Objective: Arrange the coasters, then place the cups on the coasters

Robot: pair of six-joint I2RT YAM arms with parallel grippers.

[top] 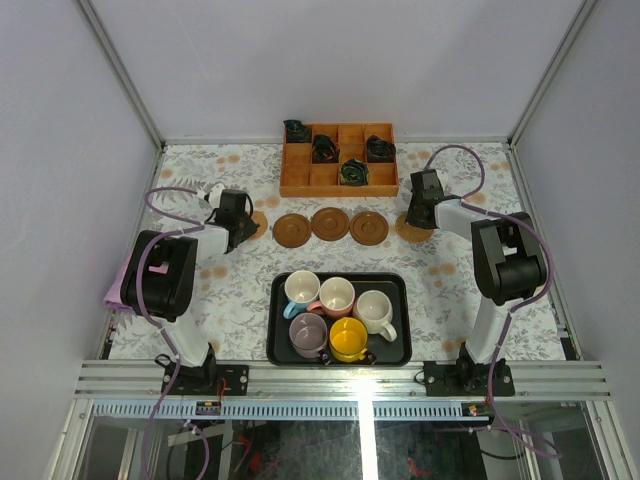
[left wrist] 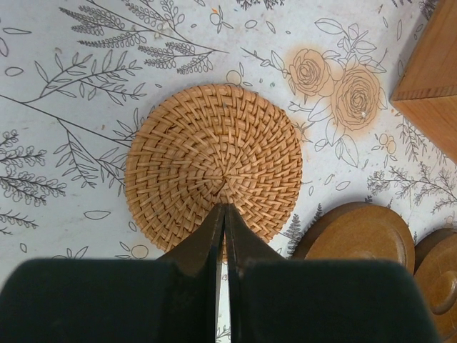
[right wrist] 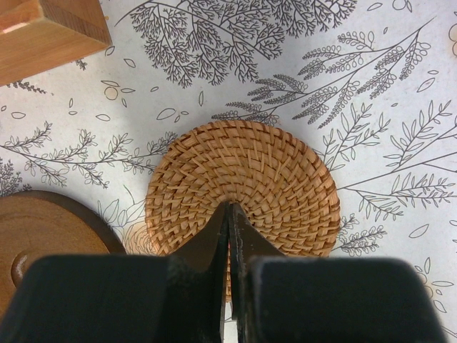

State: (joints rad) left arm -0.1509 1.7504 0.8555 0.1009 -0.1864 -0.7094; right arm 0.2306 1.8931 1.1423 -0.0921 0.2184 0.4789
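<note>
— While both claws are sitting pinched shut and empty, what is each one hovering over?

— The left claw [left wrist: 223,209] is hanging over the near half of a woven coaster [left wrist: 213,166]. The right claw [right wrist: 228,207] is hanging likewise over the other woven coaster [right wrist: 243,187]. Whether the tips are touching the weave, I cannot tell.

— And the brown coasters [top: 329,223]?

— Three are lying in a row on the desk [top: 450,290], between the woven pair and just in front of the box [top: 297,178].

— Where are the cups sitting?

— All five are standing bunched in the tray [top: 392,286] near the arm bases, well apart from every coaster. The blue cup [top: 300,290], pink cup [top: 335,297] and cream cup [top: 373,312] are sitting farther back, the mauve cup [top: 308,333] and yellow cup [top: 348,340] nearer.
</note>
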